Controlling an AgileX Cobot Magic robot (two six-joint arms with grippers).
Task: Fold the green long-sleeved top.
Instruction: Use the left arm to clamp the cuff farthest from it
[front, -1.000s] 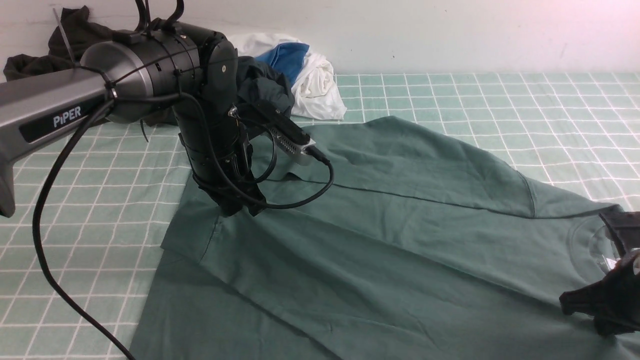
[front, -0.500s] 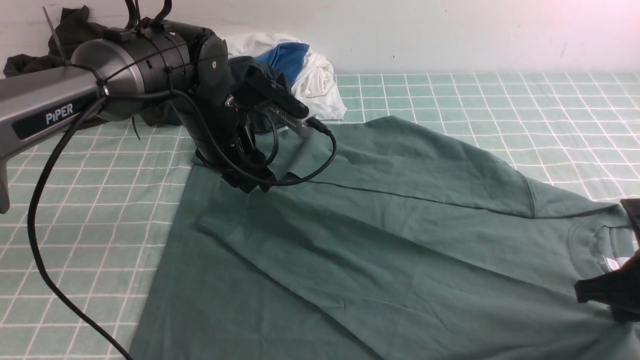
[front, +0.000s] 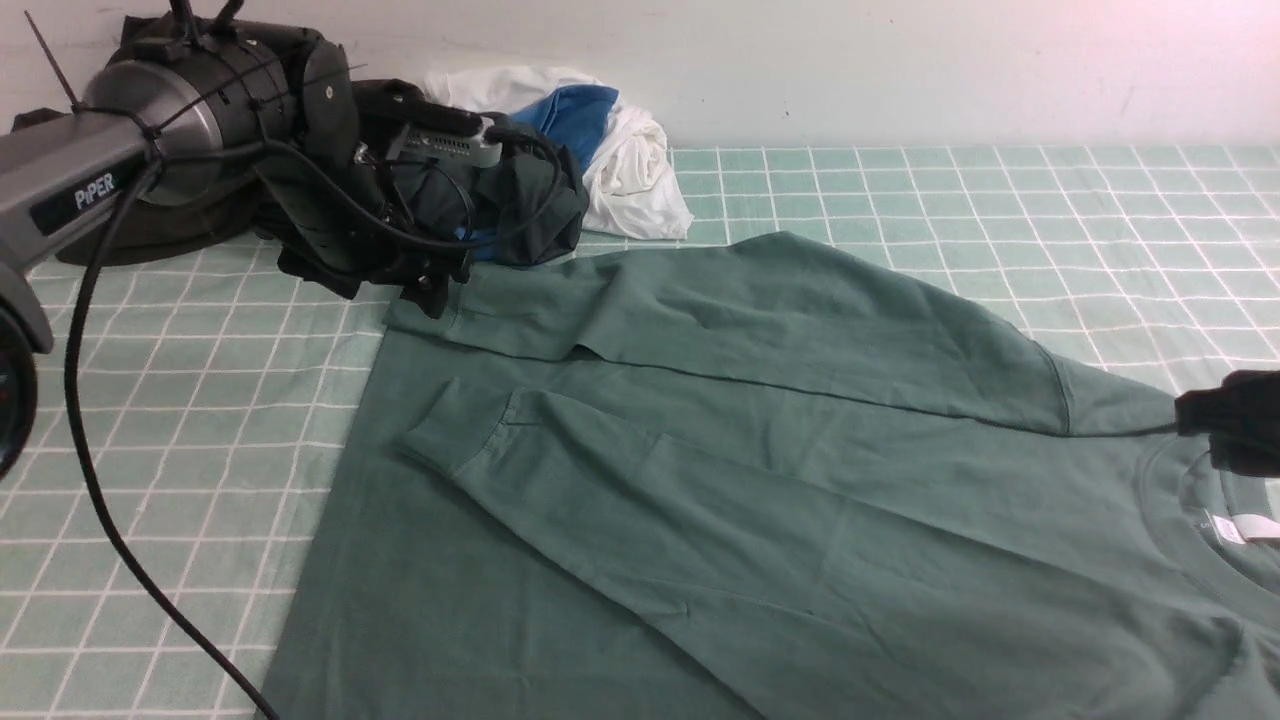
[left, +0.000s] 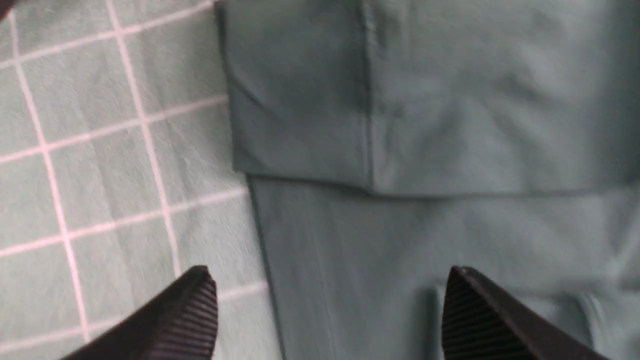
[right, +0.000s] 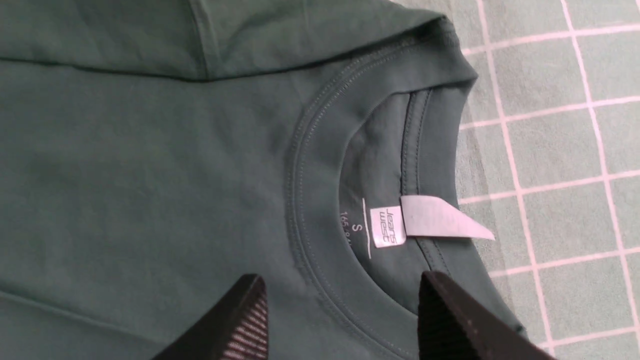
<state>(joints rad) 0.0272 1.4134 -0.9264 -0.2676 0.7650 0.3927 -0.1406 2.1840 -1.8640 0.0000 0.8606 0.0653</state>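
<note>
The green long-sleeved top (front: 760, 480) lies flat on the checked cloth, both sleeves folded across its body, cuffs toward the left. Its crew neck with the white label (front: 1232, 528) is at the right edge; the label also shows in the right wrist view (right: 435, 216). My left gripper (front: 425, 290) is open and empty, hovering by the far sleeve's cuff (left: 300, 100) at the top's left edge. My right gripper (front: 1235, 440) is open and empty just above the collar (right: 320, 200). The chest logo is hidden.
A pile of clothes lies at the back left: a dark blackish-green garment (front: 520, 200), a white one (front: 630, 170) with a blue piece (front: 575, 115). The green checked cloth (front: 1000, 200) covers the table. A black cable (front: 90, 440) hangs from my left arm.
My left gripper has let go of the near sleeve, which now lies on the body, and has moved toward the back. My right gripper has moved away, uncovering the collar.
</note>
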